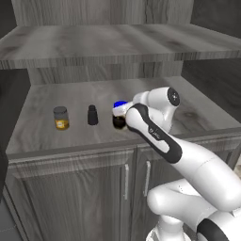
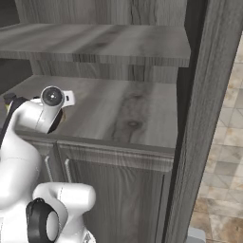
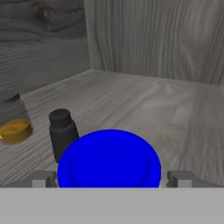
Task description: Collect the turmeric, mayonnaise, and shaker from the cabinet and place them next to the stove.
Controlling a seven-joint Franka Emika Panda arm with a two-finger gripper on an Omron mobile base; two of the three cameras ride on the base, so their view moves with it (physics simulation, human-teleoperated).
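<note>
Between claw point(image 3: 109, 178) fingers | mayonnaise point(image 3: 109, 159) | claw wide open

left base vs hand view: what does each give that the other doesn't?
Left base alone: the cabinet's two doors with silver handles, the upper shelf, and the arm reaching over the mayonnaise.

Hand view alone: the open gripper with a finger on each side of the mayonnaise's blue lid, seen close from above.

Both: turmeric, shaker and mayonnaise standing on the cabinet's open shelf.
</note>
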